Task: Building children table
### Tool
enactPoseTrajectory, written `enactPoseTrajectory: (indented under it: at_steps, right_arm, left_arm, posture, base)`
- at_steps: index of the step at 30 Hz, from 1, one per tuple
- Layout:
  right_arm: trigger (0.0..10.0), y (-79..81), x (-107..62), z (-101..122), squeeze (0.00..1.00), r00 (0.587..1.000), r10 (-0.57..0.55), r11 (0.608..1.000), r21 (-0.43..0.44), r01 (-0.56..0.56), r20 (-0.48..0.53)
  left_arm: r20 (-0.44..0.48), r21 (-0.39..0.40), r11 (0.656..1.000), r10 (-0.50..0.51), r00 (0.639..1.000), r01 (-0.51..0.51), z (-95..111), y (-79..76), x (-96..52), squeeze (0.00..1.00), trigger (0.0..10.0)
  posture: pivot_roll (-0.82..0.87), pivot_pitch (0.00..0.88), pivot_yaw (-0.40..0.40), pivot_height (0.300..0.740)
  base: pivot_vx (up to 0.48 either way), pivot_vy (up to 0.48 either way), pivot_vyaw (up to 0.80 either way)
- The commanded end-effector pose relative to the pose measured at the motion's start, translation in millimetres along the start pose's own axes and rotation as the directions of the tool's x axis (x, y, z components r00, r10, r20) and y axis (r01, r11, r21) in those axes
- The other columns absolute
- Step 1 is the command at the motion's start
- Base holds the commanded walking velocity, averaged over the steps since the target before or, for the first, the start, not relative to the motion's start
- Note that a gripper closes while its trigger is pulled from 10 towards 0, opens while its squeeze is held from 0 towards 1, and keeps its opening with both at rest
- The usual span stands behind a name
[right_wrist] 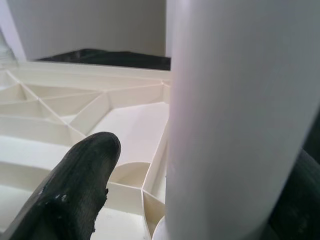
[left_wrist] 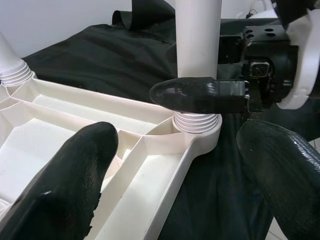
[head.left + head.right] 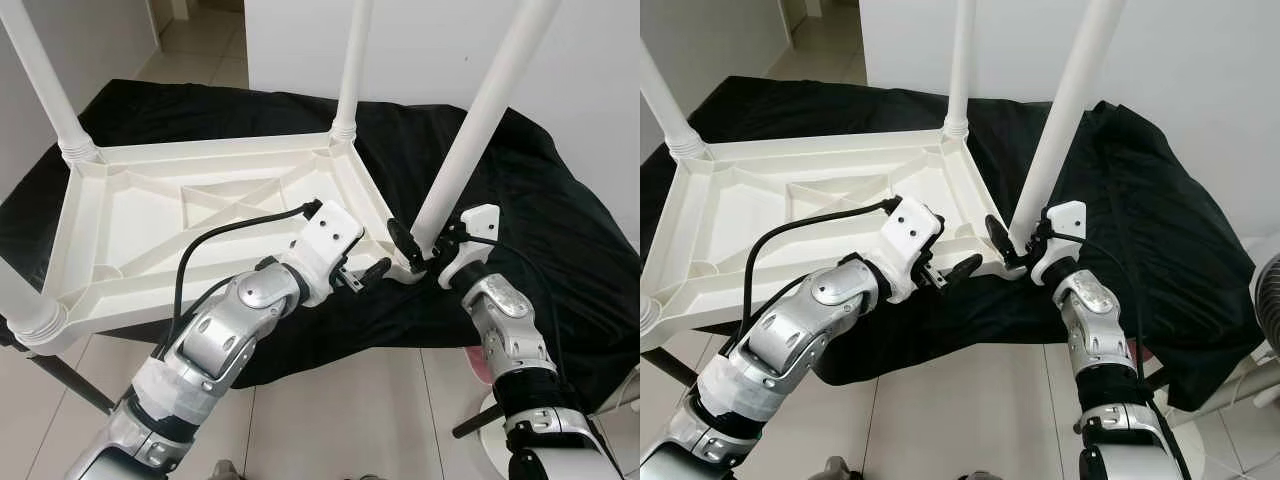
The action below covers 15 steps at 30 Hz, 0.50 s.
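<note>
tabletop [image 3: 190, 215] lies upside down so legs screw in; right gripper [image 3: 425, 250] jaws open around the leg [image 3: 470, 130], left gripper [image 3: 368, 275] jaws apart, hovering near the corner.

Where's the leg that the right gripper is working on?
The white leg stands in the near right corner socket of the upturned table top, with the right gripper at its base.
</note>
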State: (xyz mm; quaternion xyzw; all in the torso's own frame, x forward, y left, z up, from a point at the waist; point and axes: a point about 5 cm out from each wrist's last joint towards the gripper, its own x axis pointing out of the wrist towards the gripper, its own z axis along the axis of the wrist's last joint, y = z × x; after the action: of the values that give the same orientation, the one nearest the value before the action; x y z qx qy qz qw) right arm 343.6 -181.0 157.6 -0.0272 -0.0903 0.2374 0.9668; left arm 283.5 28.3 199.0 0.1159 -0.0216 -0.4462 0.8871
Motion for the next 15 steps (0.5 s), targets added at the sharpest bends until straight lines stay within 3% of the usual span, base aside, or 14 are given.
enactPoseTrajectory:
  at_steps: [1,7,10,12,13,14,15]
  right_arm:
    - [10.0,-3.1,1.9,-1.4,0.0,0.999,0.034,0.999,-0.023,-0.034,-0.02]
    - [10.0,-6.0,8.0,-3.8,0.0,0.995,0.087,0.996,-0.031,-0.089,-0.055]
    - [9.4,-10.8,11.5,-4.8,0.0,0.994,0.073,0.996,-0.046,-0.077,-0.08]
    - [8.1,-13.7,12.9,-5.7,0.0,0.993,0.072,0.995,-0.055,-0.078,-0.096]
    - [6.5,-16.3,12.3,-6.5,0.0,0.992,0.071,0.996,-0.053,-0.077,-0.104]
    - [6.5,-18.3,12.0,-7.1,0.0,0.991,0.073,0.995,-0.053,-0.079,-0.108]
    - [3.9,-20.5,11.0,-8.5,0.0,0.991,0.071,0.996,-0.054,-0.077,-0.118]
  left_arm:
    - [-0.008,0.019,0.991,-0.134,0.991,0.135,-0.4,-7.9,1.8,0.0,10.0]
    - [-0.003,0.028,0.99,-0.137,0.991,0.137,1.2,-7.3,1.5,0.0,10.0]
    - [-0.001,0.044,0.988,-0.151,0.989,0.151,2.8,-7.1,3.2,0.0,10.0]
    - [0.001,0.053,0.986,-0.161,0.987,0.161,3.8,-7.3,4.8,0.0,10.0]
    - [0.002,0.056,0.985,-0.163,0.987,0.162,4.0,-7.6,5.2,0.0,10.0]
    - [0.002,0.059,0.985,-0.163,0.987,0.162,4.2,-7.8,5.4,0.0,10.0]
    - [0.002,0.06,0.985,-0.16,0.987,0.159,4.3,-7.7,5.2,0.0,10.0]
  posture:
    - [0.01,0.012,-0.033,0.74]
    - [0.01,0.001,-0.028,0.74]
    - [-0.01,0.001,-0.024,0.74]
    - [-0.01,0.001,-0.026,0.74]
    - [0.0,0.002,-0.03,0.74]
    - [0.0,0.004,-0.031,0.74]
    - [0.0,0.006,-0.033,0.74]
  base:
    - [0.0,0.0,0.0]
    - [0.0,0.0,0.0]
    - [0.0,0.0,0.0]
    - [0.0,0.0,0.0]
    - [0.0,0.0,0.0]
    - [0.0,0.0,0.0]
    - [0.0,0.0,0.0]
